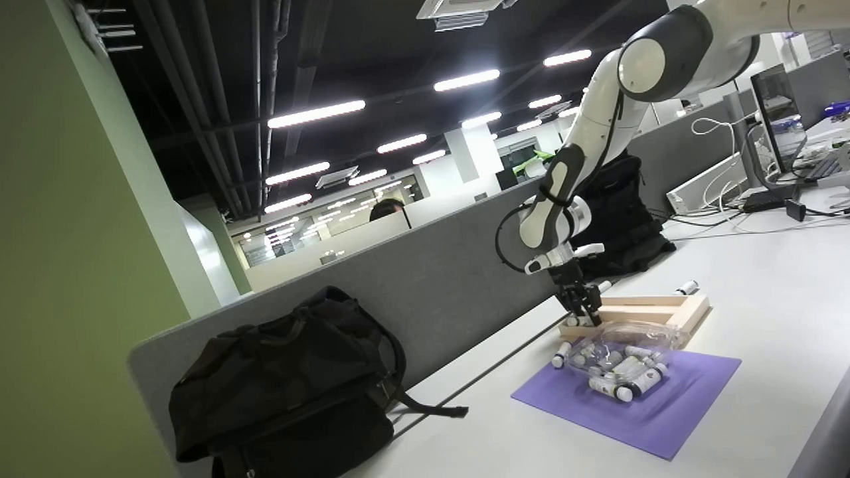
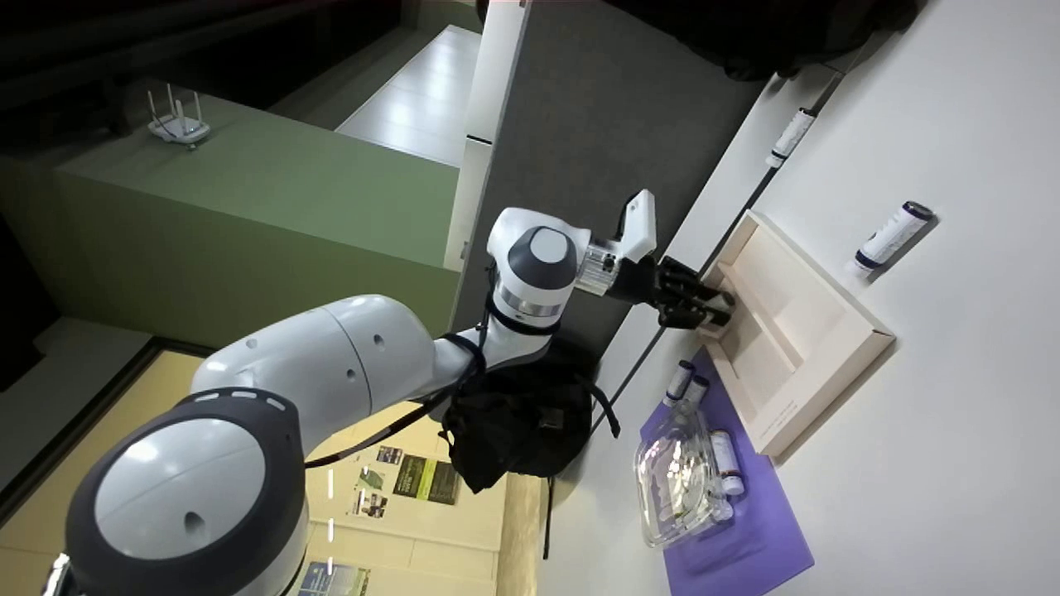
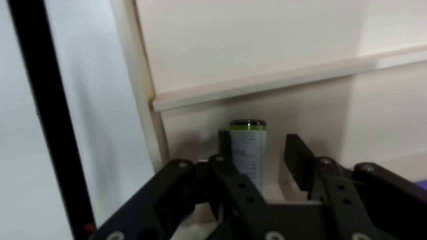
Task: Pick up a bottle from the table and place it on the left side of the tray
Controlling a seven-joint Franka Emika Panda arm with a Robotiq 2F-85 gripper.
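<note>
Down inside the light-wood tray, left end by the wrist view, sits the task's bottle: pale printed label, dark end with a green ring toward the divider strip. The pincer straddles it, fingers spread: right one clear of the label with a visible gap, left one against it or just beside, can't tell which. Reads as the release step, placement nearly done; whether the bottle's weight is fully on the tray floor, not clear. Main risk: backing off at a slant. The left finger could then drag the bottle, or roll it, since it's round and nothing visible braces its right side. The left linkage also looks near the tray's end wall, so spreading wider could push on that and shift the tray across the desk. Straight off first seems safest. Grasping again instead would just undo the placement. Swinging away low over the purple mat would risk clipping the clear plastic container, which sits close to the tray, and scattering the small bottles in and around it.
</note>
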